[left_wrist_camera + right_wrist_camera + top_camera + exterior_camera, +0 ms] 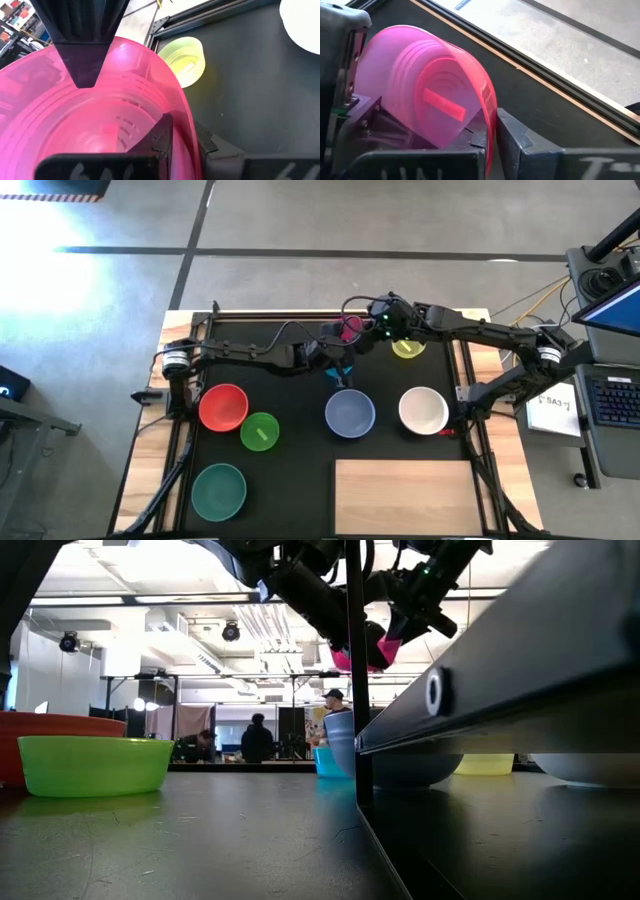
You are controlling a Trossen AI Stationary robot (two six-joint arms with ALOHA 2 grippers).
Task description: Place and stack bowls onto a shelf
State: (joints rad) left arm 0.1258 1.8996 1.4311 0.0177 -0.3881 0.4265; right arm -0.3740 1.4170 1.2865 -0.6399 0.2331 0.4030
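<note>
Between my two arms, a magenta bowl (pixel 351 330) hangs in the air above the far middle of the black mat. My left gripper (pixel 338 346) is shut on its rim from the left, my right gripper (pixel 374 323) on its rim from the right. Resting on their bases on the mat are a yellow bowl (pixel 408 346), a small blue bowl (pixel 339 370), a periwinkle bowl (pixel 350 413), a white bowl (pixel 423 410), a red bowl (pixel 223 406), a light green bowl (pixel 261 431) and a teal-green bowl (pixel 219 490). The wooden shelf (pixel 405 498) lies at the near right. My left gripper (pixel 182 134) pinches the magenta bowl's rim (pixel 177 117), one finger (pixel 159 136) inside the bowl and one (pixel 212 146) outside. The bowl is lifted clear of the mat (pixel 365 648) and tilted. My right gripper (pixel 490 127) pinches the rim (pixel 487 102) on the bowl's other side, with one finger on each face of the wall. The fingers slant down from the table's right. The bowl stands tipped on edge in the hold, clear of the mat.
A dark frame rail (pixel 470 395) runs along the mat's right side, and another rail (pixel 480 680) stands close in the low view. People stand in the room far behind the table (pixel 258 735). A keyboard and papers (pixel 600 395) lie off to the right.
</note>
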